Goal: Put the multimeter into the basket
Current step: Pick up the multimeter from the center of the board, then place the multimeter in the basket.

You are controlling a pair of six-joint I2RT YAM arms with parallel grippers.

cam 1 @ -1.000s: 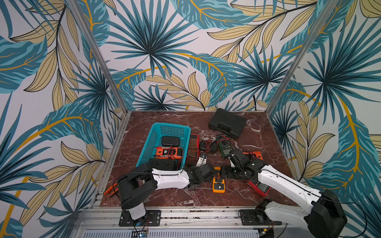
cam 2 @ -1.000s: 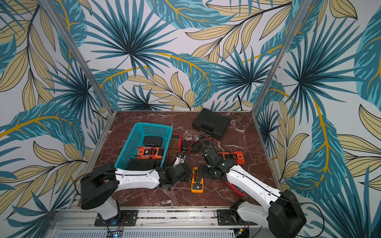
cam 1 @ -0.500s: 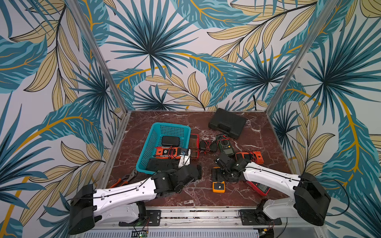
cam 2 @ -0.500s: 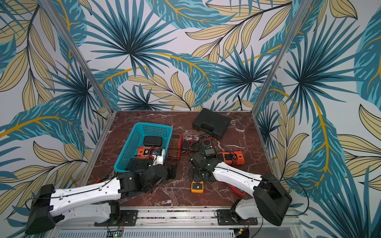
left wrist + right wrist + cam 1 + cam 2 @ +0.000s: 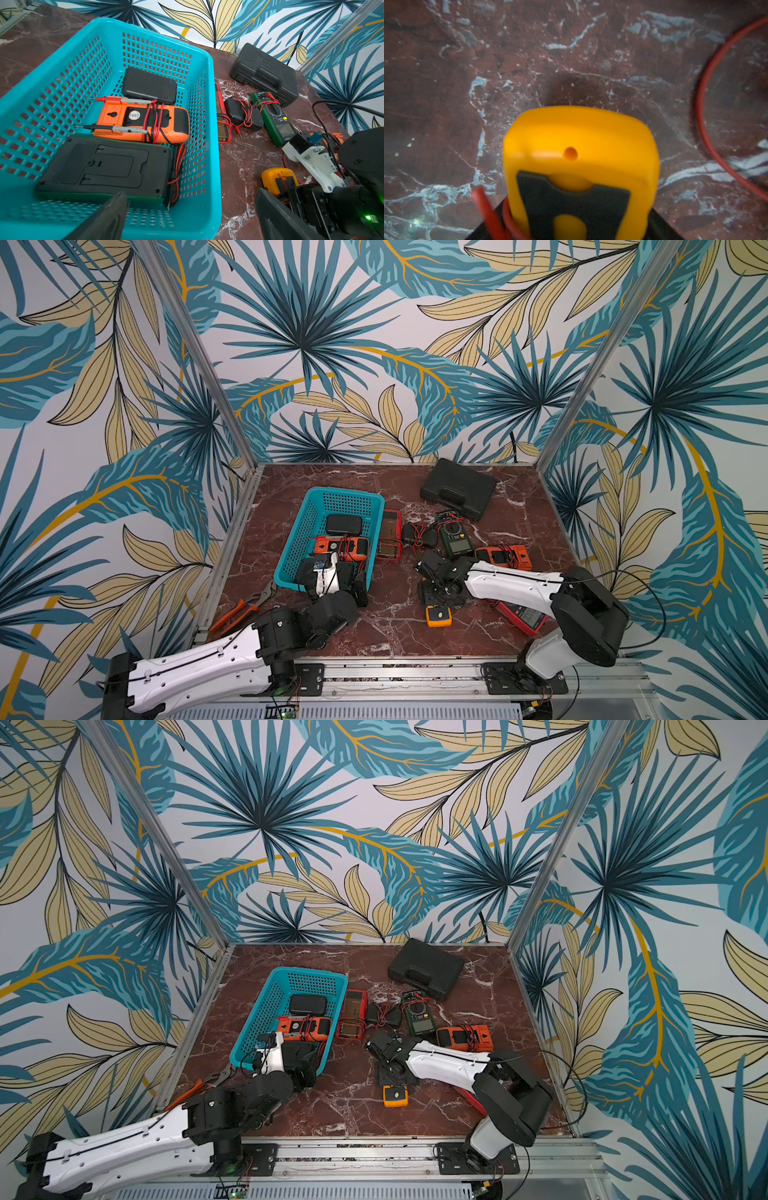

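The yellow multimeter lies on the table, well apart from the teal basket, under my right gripper. Whether it grips, I cannot tell. The left gripper gapes empty. The shell looks stiff and the red leads are loose, so I would pinch the long sides.

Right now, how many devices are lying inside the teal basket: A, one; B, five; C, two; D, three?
D: in the left wrist view the basket holds a small black unit, an orange meter and a large black-backed meter.
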